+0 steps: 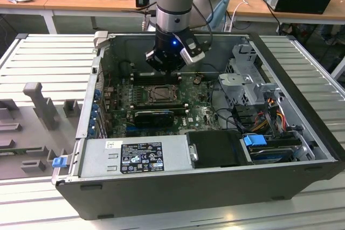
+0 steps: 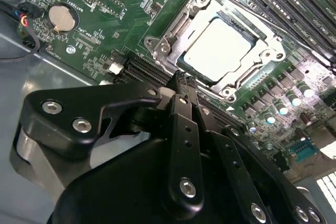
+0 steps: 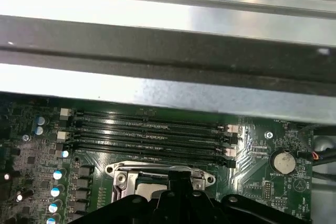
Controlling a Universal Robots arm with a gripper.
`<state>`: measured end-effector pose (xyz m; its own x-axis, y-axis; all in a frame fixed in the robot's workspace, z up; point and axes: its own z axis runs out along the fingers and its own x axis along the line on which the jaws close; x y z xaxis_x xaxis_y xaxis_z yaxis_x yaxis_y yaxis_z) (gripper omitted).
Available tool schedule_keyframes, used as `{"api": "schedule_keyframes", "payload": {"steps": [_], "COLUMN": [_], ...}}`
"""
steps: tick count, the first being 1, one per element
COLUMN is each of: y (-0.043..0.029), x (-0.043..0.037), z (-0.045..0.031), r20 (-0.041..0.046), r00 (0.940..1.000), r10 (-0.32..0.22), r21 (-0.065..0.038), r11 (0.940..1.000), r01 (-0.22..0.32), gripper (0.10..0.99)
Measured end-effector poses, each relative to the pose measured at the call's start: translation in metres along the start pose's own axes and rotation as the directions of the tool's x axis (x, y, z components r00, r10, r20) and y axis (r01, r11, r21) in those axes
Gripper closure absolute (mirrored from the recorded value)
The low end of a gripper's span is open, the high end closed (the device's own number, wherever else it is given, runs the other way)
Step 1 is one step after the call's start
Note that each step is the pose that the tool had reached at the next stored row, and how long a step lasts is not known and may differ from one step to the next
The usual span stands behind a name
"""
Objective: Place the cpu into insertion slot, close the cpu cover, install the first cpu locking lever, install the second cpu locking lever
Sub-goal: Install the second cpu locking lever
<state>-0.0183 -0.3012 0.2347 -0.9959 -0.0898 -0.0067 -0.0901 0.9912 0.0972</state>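
The cpu [image 2: 218,48] lies flat in the insertion slot [image 1: 160,95], its dull silver top facing up. The silver cpu cover [image 2: 181,22] is down around it, so the chip is seen through the square cut-out. In the second wrist view my gripper [image 2: 182,81] is shut with nothing between its fingers, its tip at the socket's edge just above the cover frame. The first wrist view has the gripper [image 3: 178,176] over the cover [image 3: 123,174]. In the exterior view the gripper [image 1: 163,71] hangs inside the open case, just behind the socket.
Long black memory slots [image 3: 147,132] run beside the socket, close to the case wall [image 3: 157,40]. A coin battery [image 2: 63,18] sits on the green board. A black expansion card [image 1: 153,117], the power supply [image 1: 135,157] and a drive cage [image 1: 248,79] surround the work area.
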Motion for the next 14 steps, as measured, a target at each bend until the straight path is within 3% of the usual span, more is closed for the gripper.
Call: {"api": "schedule_keyframes", "payload": {"steps": [1,3,10,14], "y": [0.0003,0.001,-0.0237,-0.0322], "x": [0.0,-0.0002,0.0021,0.0029], "z": [-0.0029,-0.0174,-0.0207,-0.0215], "r20": [0.0,0.0001,0.0001,0.0], "r00": [1.0,1.0,1.0,1.0], "r10": [0.0,0.001,0.001,0.001], "r21": [0.0,0.001,0.001,0.001], "r11": [1.0,1.0,1.0,1.0], "r01": [0.0,-0.001,-0.001,-0.001], "gripper": [0.98,0.98,0.98,0.98]}}
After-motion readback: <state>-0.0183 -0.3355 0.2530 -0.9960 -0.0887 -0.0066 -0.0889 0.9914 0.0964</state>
